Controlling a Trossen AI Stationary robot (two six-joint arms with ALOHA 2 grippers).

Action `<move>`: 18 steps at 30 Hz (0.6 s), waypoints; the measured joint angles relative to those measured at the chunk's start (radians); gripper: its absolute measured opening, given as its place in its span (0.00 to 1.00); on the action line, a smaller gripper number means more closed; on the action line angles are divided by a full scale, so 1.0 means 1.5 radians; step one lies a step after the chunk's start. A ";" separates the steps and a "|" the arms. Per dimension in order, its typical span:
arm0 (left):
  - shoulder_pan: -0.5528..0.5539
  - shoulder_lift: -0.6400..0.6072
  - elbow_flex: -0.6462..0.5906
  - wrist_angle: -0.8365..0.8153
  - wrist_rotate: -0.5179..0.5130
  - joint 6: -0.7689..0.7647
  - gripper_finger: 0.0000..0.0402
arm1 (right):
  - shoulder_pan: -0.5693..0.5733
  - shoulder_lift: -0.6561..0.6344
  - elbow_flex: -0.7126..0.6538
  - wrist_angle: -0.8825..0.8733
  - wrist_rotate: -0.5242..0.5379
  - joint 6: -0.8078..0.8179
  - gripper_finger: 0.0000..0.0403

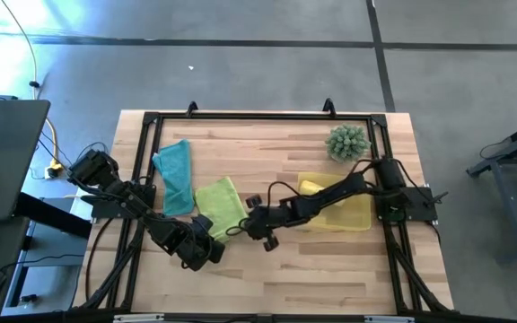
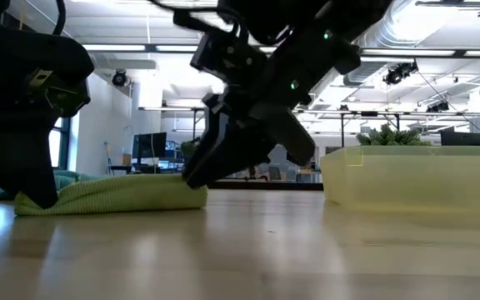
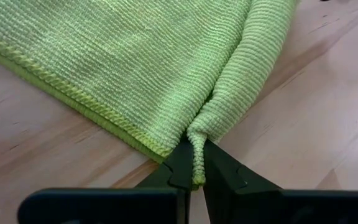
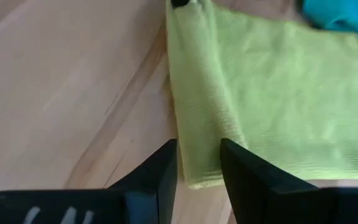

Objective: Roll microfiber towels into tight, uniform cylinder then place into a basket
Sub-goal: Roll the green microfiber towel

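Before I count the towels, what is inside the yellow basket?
In the basket a yellow towel shows at one end. The right arm crosses above it and hides part of the inside, so I cannot rule out more there.
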 joint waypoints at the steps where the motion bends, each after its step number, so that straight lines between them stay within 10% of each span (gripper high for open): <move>1: 0.000 0.000 0.000 0.000 0.000 0.000 0.04 | -0.003 0.002 0.000 -0.002 -0.016 0.000 0.28; 18: 0.000 0.000 -0.001 0.007 -0.002 0.000 0.04 | -0.017 0.039 0.001 0.012 -0.031 -0.014 0.48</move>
